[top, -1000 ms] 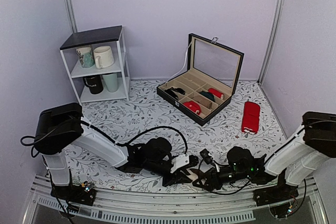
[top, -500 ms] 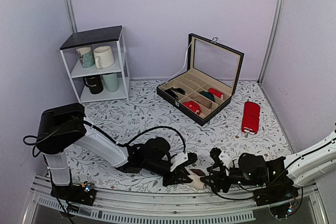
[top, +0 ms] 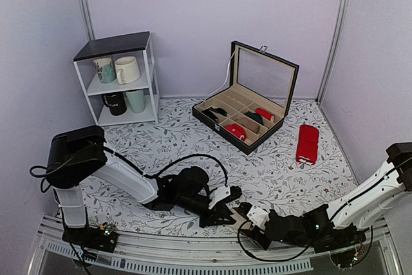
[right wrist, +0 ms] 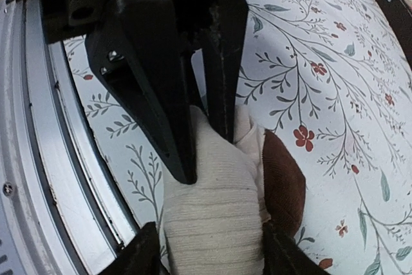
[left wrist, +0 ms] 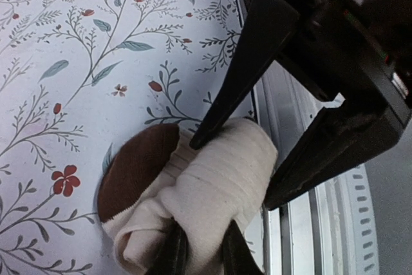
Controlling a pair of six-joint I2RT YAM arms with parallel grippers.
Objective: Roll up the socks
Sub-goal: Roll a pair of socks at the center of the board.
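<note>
The socks are a rolled cream bundle [left wrist: 219, 185] with a dark brown end [left wrist: 135, 165], lying on the flowered tabletop by the near rail. My left gripper [left wrist: 203, 249] is shut, pinching a cream fold at one end of the roll. My right gripper [right wrist: 209, 249] is closing round the other end of the roll [right wrist: 212, 217], one finger on each side. Each wrist view shows the other gripper's black fingers on the roll. In the top view both grippers [top: 226, 207] [top: 252, 218] meet at the near edge and partly hide the socks.
A metal rail [right wrist: 38, 159] runs along the near table edge right beside the roll. An open black compartment box [top: 248, 117] holding small bundles stands at the back. A red sock pair [top: 307, 143] lies right of it. A white shelf with mugs [top: 122, 78] stands back left.
My right arm has turned at the near edge and its gripper is closing on the roll. The cream roll, visible from above half a second ago, is now partly covered. The left arm barely moved.
</note>
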